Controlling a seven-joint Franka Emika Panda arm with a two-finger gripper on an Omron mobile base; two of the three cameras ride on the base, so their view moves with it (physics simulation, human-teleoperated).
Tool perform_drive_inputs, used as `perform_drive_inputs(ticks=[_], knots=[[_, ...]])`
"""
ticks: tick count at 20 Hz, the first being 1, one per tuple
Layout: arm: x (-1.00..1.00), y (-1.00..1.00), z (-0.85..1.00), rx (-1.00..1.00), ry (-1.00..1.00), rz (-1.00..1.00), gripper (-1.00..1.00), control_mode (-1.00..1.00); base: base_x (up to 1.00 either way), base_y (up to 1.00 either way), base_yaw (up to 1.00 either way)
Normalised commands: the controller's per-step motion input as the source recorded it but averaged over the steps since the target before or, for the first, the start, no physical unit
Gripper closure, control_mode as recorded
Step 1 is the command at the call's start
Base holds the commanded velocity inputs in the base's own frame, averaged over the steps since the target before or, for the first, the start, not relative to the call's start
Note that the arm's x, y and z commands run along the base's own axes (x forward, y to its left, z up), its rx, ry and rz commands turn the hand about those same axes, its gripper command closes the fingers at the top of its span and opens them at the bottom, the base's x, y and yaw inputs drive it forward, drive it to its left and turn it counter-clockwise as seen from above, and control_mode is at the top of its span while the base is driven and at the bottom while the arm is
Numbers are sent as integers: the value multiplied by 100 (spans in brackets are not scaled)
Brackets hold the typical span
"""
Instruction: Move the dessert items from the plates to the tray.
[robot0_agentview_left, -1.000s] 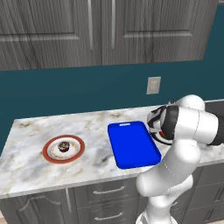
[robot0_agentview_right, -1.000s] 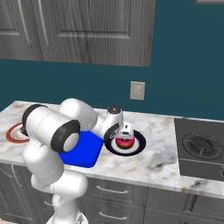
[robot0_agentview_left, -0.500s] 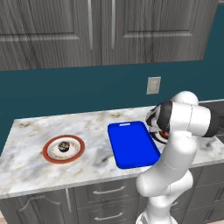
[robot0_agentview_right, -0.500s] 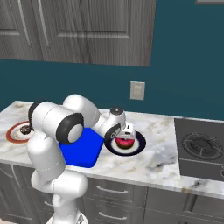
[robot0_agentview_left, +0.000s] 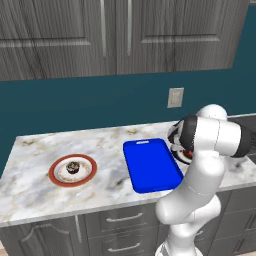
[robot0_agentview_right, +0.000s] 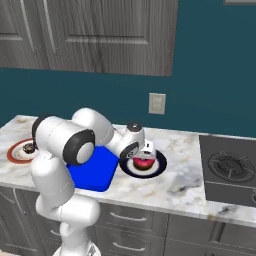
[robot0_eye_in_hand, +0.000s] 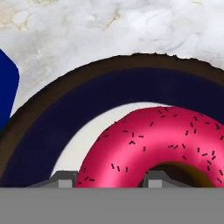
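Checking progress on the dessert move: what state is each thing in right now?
Donut: on the navy plate, gripper closed around one side.
Cupcake: on the red-rimmed plate, untouched.
Tray: holds nothing yet.
Cabinet doors: shut.

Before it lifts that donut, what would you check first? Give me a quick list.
1. Pincer straddles one side of the donut ring: ok.
2. Grip firmly closed: cannot tell.
3. Donut lies on the navy plate: ok.
4. Blue tray has bare room for it: ok.
5. Tray sits right beside the plate, a short carry: ok.
6. Cupcake waits on the red-rimmed plate, out of the way: ok.
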Motion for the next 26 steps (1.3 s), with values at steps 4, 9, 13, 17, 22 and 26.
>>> perform_drive_inputs(ticks=[4,9,13,17,22,26], knots=[[-25,0,71,0,0,0,100,-100,0,0,0],[-19,24,59,0,0,0,100,-100,0,0,0],[-15,52,27,0,0,0,100,-100,0,0,0],[-16,56,8,0,0,0,100,-100,0,0,0],[-17,57,9,0,0,0,100,-100,0,0,0],[-12,57,2,0,0,0,100,-100,0,0,0]])
